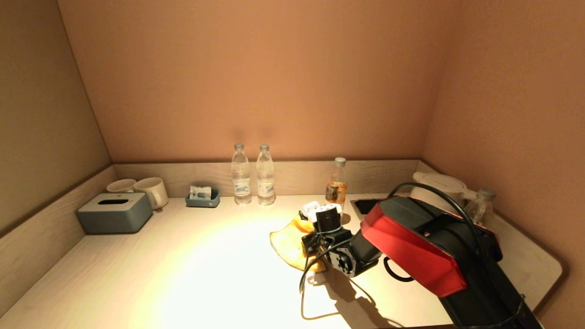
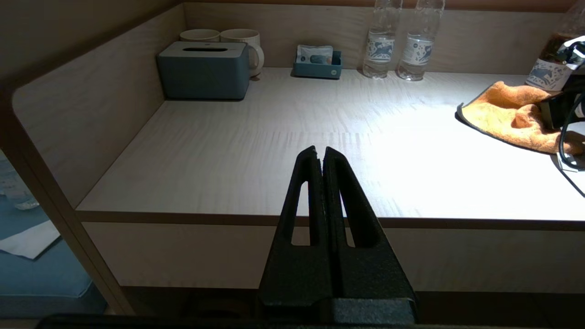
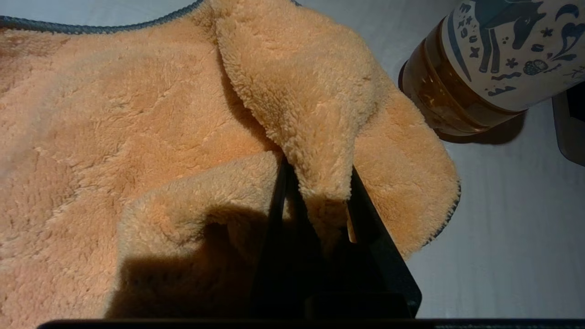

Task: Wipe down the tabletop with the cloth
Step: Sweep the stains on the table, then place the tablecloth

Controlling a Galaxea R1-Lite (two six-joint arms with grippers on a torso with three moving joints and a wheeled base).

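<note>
An orange fleece cloth (image 1: 287, 242) with a dark hem lies on the pale wood tabletop (image 1: 205, 274), right of centre. My right gripper (image 3: 317, 183) is down on it and shut on a raised fold of the cloth (image 3: 315, 137); in the head view the wrist (image 1: 327, 233) hides the fingers. The cloth also shows at the far right of the left wrist view (image 2: 507, 114). My left gripper (image 2: 320, 153) is shut and empty, held up in front of the table's front edge, out of the head view.
Along the back wall stand two clear water bottles (image 1: 252, 176), an amber drink bottle (image 1: 337, 183) right beside the cloth, a small blue tray (image 1: 202, 197), two mugs (image 1: 146, 188) and a grey tissue box (image 1: 114, 212). A white kettle (image 1: 441, 185) stands at the right.
</note>
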